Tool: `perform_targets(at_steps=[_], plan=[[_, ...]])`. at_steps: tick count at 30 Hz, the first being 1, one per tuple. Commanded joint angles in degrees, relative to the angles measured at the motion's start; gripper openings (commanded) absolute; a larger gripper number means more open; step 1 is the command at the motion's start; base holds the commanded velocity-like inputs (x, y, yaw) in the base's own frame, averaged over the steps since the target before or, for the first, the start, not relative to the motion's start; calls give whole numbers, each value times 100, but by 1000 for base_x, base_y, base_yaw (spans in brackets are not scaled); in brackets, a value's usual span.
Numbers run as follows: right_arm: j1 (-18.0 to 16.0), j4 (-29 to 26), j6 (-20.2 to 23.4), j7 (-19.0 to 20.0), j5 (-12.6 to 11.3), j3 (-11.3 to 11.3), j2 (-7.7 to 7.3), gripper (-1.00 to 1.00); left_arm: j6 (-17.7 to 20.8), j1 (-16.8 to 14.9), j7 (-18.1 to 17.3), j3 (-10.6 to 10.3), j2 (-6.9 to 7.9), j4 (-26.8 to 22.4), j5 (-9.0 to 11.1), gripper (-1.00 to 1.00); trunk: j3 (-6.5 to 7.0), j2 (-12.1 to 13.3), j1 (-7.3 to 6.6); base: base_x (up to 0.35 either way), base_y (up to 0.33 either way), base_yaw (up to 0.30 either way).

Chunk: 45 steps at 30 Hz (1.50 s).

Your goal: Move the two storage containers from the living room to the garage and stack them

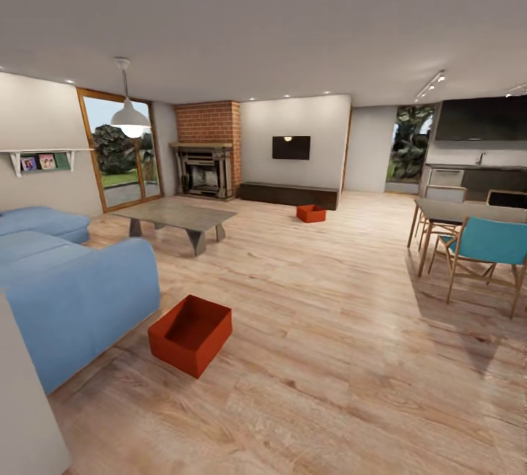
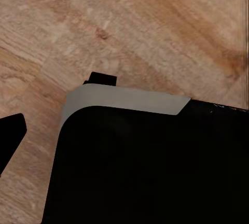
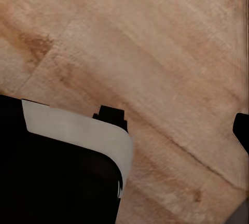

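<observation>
The head camera looks forward from high across the living room, far toward the fireplace (image 1: 207, 160). Both wrist cameras look down, close to the wood-plank floor (image 2: 155, 27), which all three views share.

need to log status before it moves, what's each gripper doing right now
Left gripper: cannot be told; the left wrist view shows dark robot parts over wood floor, holding nothing visible.
Right gripper: cannot be told; same in the right wrist view.
</observation>
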Motion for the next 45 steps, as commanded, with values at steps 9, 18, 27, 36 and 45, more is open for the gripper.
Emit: perform_targets(at_steps=[9,18,27,36,45], plan=[[-8,14,-37,12,19,6,-3,100,-15,-1,-1,1,0,-2,37,100,-6,-3,3,320,-76,-56],[-8,14,-49,12,32,14,-4,100,-6,-1,-1,1,1,-1,43,100,-6,-3,3,321,-74,-2],[-8,14,-45,12,34,22,-5,100,-6,-1,-1,1,0,-1,44,100,-6,-3,3,321,-73,0],[-8,14,-47,12,36,17,-5,100,-6,-1,-1,1,8,-1,44,100,-6,-3,3,321,-73,0],[-8,14,-47,12,35,15,-4,100,-6,-1,-1,1,8,-1,44,100,-6,-3,3,320,-73,0]])
